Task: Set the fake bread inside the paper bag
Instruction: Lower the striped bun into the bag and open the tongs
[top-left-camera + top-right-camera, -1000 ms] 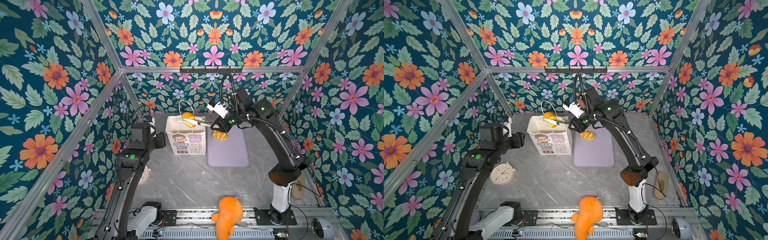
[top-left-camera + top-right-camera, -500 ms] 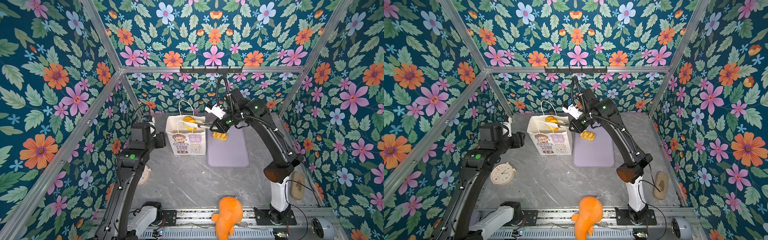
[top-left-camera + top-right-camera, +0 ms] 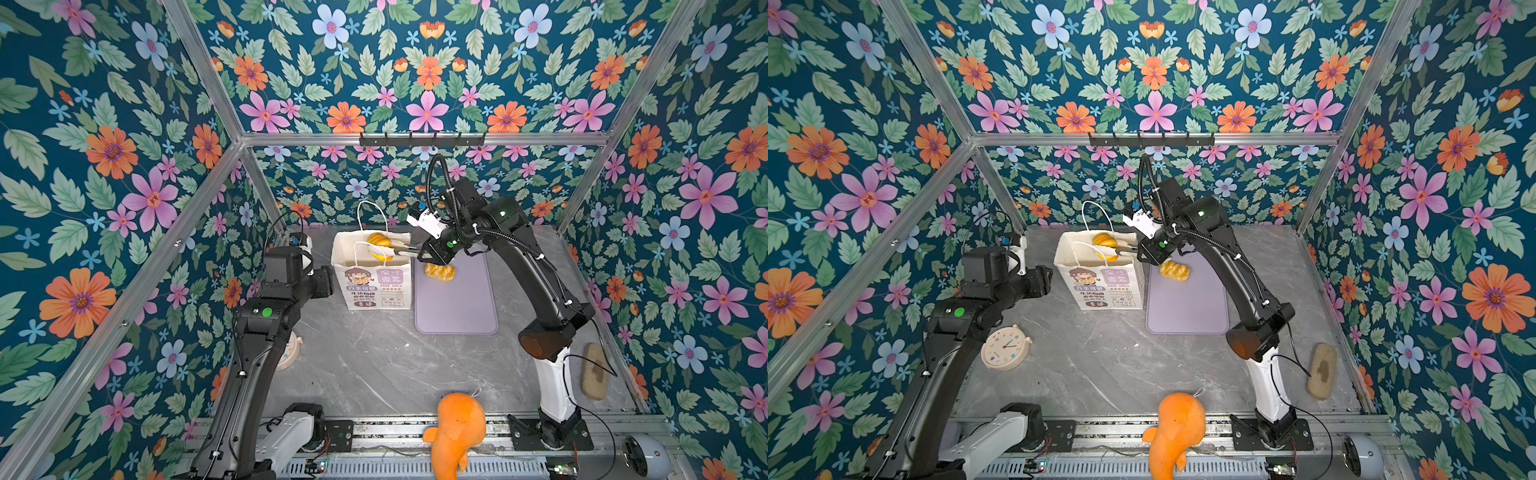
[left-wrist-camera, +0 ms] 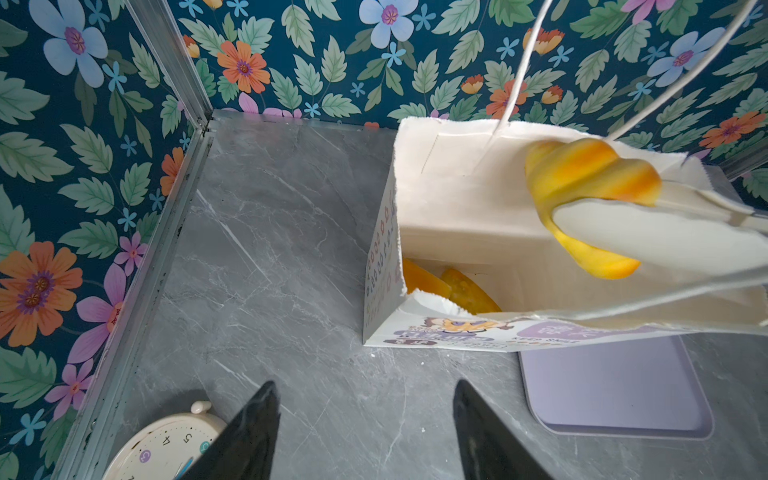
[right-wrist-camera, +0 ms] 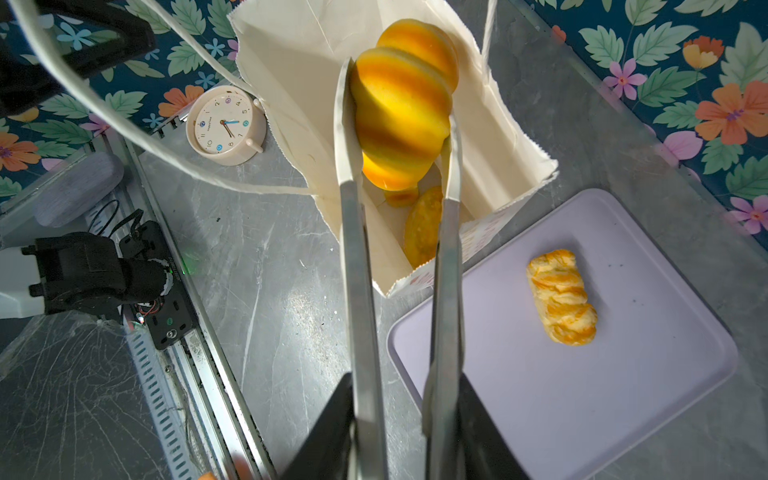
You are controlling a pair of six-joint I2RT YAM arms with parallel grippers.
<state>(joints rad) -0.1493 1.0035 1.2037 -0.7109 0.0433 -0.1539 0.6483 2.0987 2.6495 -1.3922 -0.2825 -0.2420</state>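
**Bun at bag mouth**

Orange plush toy (image 3: 455, 432) at the grey marbled table's (image 3: 374, 365) front edge. My left gripper (image 4: 363, 386): spread wide, empty, beside the upright white paper bag (image 3: 376, 286). Glazed braided roll (image 3: 439, 272) lies on the lilac plastic tray (image 3: 457, 311). My right gripper (image 5: 399, 432) clamps metal tongs (image 5: 361, 270) pinching the round ridged golden bun (image 5: 401, 108) at the bag's open top; two golden breads (image 5: 424, 226) lie inside.

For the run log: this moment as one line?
right gripper: shut on tongs | tongs: hold ridged bun over open paper bag | left gripper: open, empty | braided roll: on purple tray
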